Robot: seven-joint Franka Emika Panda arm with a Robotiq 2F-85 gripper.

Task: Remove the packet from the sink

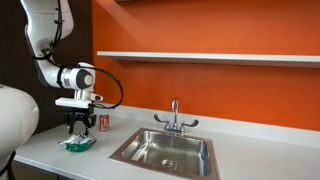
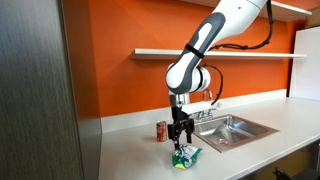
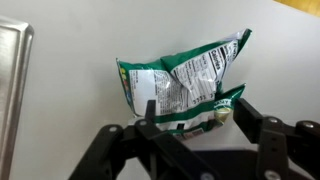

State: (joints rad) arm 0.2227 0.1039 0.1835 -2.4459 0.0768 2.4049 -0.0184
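The packet [image 3: 185,80] is a crumpled green and white snack bag. It lies on the white counter, outside the sink [image 1: 140,133], to its side in both exterior views [image 2: 186,156]. My gripper [image 3: 197,112] is open, its two fingers straddling the packet's near edge with the left one over the packet. In an exterior view the gripper [image 1: 77,128] hangs just above the packet [image 1: 78,143]. The steel sink [image 2: 250,124] holds no packet; its rim shows at the left edge of the wrist view [image 3: 12,90].
A small red can [image 1: 103,121] stands on the counter close behind the gripper, also in an exterior view [image 2: 161,131]. A faucet [image 1: 174,115] rises behind the sink. An orange wall with a shelf [image 1: 200,55] backs the counter.
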